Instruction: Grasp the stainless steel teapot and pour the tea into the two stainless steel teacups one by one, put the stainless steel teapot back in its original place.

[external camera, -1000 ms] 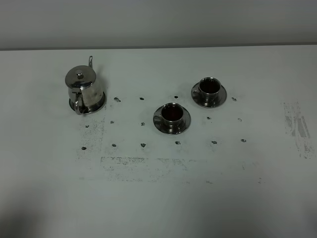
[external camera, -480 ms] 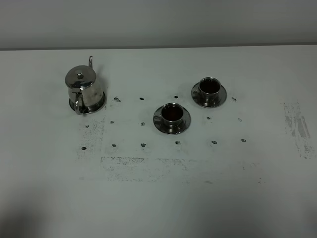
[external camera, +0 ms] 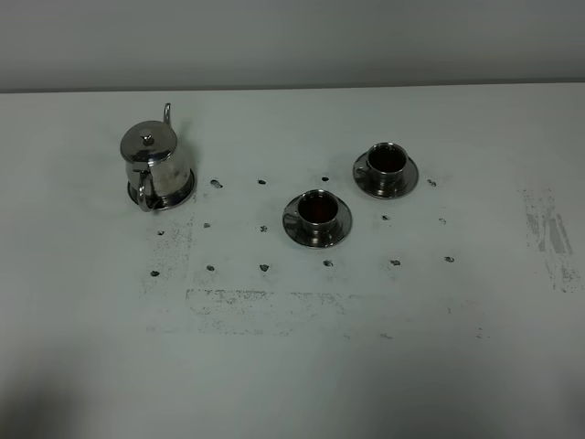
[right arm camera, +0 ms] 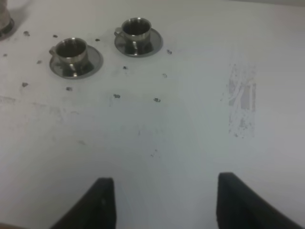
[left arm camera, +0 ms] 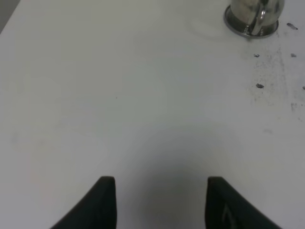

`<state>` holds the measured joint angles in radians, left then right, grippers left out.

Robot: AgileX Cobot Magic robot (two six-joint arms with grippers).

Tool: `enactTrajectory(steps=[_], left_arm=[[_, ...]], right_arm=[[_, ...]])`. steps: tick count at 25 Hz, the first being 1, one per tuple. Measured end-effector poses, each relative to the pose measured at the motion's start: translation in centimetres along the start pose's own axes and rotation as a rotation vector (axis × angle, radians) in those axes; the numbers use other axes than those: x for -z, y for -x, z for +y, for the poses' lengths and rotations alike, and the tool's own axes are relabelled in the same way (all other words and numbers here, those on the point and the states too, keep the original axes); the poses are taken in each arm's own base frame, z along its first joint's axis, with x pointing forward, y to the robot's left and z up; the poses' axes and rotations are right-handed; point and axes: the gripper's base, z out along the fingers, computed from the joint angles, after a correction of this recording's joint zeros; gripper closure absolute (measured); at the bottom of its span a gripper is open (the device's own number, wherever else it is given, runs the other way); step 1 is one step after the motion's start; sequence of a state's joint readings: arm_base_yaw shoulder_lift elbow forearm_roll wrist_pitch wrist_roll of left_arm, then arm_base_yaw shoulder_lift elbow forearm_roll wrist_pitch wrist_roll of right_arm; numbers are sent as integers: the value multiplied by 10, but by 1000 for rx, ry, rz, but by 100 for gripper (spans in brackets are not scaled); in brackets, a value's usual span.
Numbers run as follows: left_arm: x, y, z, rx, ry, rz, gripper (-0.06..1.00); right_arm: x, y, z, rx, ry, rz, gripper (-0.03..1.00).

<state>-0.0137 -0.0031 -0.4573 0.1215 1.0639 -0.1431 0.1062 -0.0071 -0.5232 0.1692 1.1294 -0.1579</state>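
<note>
While teapot (external camera: 151,165) rests on tray (external camera: 186,187), cups (external camera: 316,212) filled

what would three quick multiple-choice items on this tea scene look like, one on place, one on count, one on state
1. Where does the teapot stand?
A. on its round tray
B. on a cup's saucer
C. on its side on the bare table

2. How many teacups are on the table?
A. one
B. two
C. three

3. What is in the cups?
A. nothing
B. clear water
C. dark reddish-brown tea

Answers:
1. A, the pot sits upright on the tray at the left of the high view.
2. B, a near teacup and a far teacup each stand on a saucer.
3. C, dark tea shows inside both rims.
</note>
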Motion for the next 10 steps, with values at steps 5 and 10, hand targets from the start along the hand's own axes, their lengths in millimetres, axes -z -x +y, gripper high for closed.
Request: enactTrajectory(steps=[5,10], left_arm=[[0,0,0,0,0,0,52],[0,0,0,0,0,0,52]], right_arm=[[0,0,0,0,0,0,51],[0,0,0,0,0,0,51]])
